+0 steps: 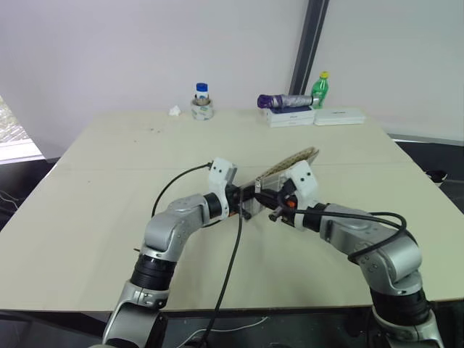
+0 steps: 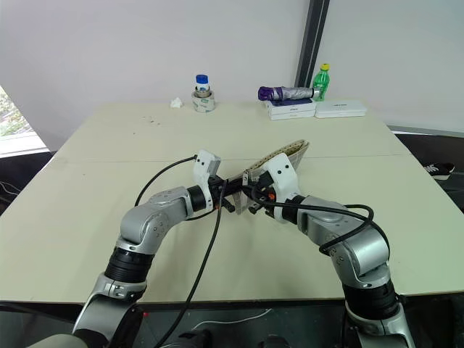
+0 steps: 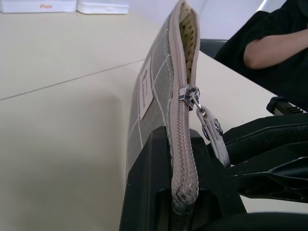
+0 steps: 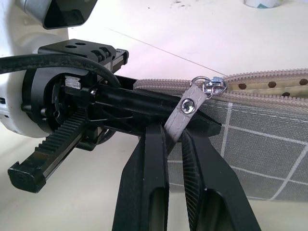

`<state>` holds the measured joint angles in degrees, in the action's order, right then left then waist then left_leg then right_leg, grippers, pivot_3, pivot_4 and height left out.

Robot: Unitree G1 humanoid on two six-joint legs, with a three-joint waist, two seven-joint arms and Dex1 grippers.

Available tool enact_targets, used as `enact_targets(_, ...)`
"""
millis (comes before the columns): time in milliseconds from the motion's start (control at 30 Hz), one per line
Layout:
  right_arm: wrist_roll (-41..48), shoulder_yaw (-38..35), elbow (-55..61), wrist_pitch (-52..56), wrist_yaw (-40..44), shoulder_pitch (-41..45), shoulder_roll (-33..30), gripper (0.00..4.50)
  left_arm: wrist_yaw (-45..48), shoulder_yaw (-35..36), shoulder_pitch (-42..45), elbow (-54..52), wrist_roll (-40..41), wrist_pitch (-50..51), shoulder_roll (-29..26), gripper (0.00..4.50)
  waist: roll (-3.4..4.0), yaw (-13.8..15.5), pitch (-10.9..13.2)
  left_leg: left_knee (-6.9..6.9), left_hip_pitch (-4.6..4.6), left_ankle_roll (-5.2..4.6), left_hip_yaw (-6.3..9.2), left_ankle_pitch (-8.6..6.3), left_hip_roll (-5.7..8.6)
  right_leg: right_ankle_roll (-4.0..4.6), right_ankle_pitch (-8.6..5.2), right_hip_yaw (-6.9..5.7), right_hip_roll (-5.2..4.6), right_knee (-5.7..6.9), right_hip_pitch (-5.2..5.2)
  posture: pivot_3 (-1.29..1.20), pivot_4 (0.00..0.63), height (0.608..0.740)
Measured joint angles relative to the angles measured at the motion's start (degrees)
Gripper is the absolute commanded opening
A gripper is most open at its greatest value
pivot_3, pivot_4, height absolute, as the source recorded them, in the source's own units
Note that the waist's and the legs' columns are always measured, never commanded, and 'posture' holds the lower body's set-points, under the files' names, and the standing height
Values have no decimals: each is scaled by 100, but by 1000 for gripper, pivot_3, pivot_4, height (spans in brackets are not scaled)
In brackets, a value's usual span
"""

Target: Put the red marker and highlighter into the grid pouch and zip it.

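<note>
Over the near middle of the pale beige table (image 1: pixel 109 188), the 2 black-fingered hands meet. The left hand (image 3: pixel 180 192) is clamped on the closed end of the flat grey fabric grid pouch with thin white lines (image 3: pixel 154 91), holding it on edge above the table with its zipper side up. The right hand (image 4: pixel 174 139) is pinched together on the grey fabric zipper pull tab (image 4: pixel 185 113), whose metal slider sits a short way along the zip; beyond the slider the pouch gapes open, showing a cream dotted lining. The pouch slants away toward the table's far side. At the far edge stand a roll of tape with a blue-capped bottle (image 1: pixel 202 101), 2 white boxes (image 1: pixel 319 116), a folded purple umbrella (image 1: pixel 284 101) and a green bottle with a yellow cap (image 1: pixel 320 88). A person's dark sleeve (image 3: pixel 279 43) shows past the pouch.
</note>
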<state>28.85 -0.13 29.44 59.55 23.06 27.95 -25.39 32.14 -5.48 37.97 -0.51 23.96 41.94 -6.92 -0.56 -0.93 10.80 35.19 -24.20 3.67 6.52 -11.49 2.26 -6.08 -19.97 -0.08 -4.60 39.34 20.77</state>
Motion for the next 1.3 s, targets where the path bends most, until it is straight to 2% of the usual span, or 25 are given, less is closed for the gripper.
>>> enact_targets(133, 43, 30, -47, -59, 102, 19, -156, 12, 41, -197, -2, -1, -110, -269, -151, 0, 0, -1, 0, 0, 0, 0, 0, 0, 0, 0, 0, 0, 0, 0, 0, 0, 150, 737)
enact_targets(233, -57, 167, -86, -301, 263, 18, -568, 12, 247, -299, -61, -3, -170, -474, -347, 0, 0, -1, 0, -1, 0, 0, -3, 0, 1, 0, 0, 0, 0, -1, 0, 0, 150, 737)
enact_targets(300, -254, -8, -320, -503, 283, 16, -955, 12, 417, -279, -166, -20, -143, -545, -528, 0, 0, 4, 0, 0, 0, -1, -4, 0, 1, 0, 0, 0, -1, -2, -1, 0, 150, 737)
enact_targets(400, -324, -50, -386, -651, 362, 6, -1007, 12, 474, -277, -183, -31, -125, -601, -540, 0, 0, -18, 0, -1, 2, 0, -4, 0, -1, 0, 0, 0, 2, -1, -2, 0, 150, 737)
enact_targets(433, -311, -57, -399, -655, 390, -1, -1001, 562, 483, -269, -203, -49, -95, -597, -538, 0, 0, -23, 0, -2, 2, 0, -4, 0, -2, 0, 0, 0, 3, -1, -2, 0, 150, 737)
enact_targets(500, -274, -90, -419, -651, 423, -13, -987, 1312, 483, -232, -262, -93, -43, -585, -522, 0, 0, -21, 0, -1, 2, -1, -2, 0, -3, 0, 0, 1, 2, -2, -2, 0, 150, 737)
enact_targets(567, -268, -89, -412, -652, 438, -47, -951, 2333, 460, -209, -319, -172, -2, -556, -520, 0, 0, -14, 0, -1, 2, -1, -2, 0, -3, 0, 0, 1, 1, -2, -2, 0, 150, 737)
enact_targets(867, -282, -25, -388, -652, 432, -103, -901, 2333, 382, -210, -352, -249, 33, -490, -519, 0, 0, -9, 0, -1, 2, -1, -1, 0, -2, 0, 0, 1, 1, -2, -2, 0, 150, 737)
enact_targets(1233, 167, -18, -105, -192, 235, -71, -278, 2333, 382, -242, -355, -253, 27, -492, -495, 0, 0, -5, 0, -1, 2, -1, 2, 0, -2, 0, 0, 1, 1, -1, -1, 0, 150, 737)
enact_targets(1300, 169, 19, -107, -143, 179, -70, -233, 1823, 382, -262, -356, -263, 26, -492, -495, 0, 0, -3, 0, -1, 1, -1, 3, 0, -2, 0, 0, 1, 1, -2, -1, 0, 150, 737)
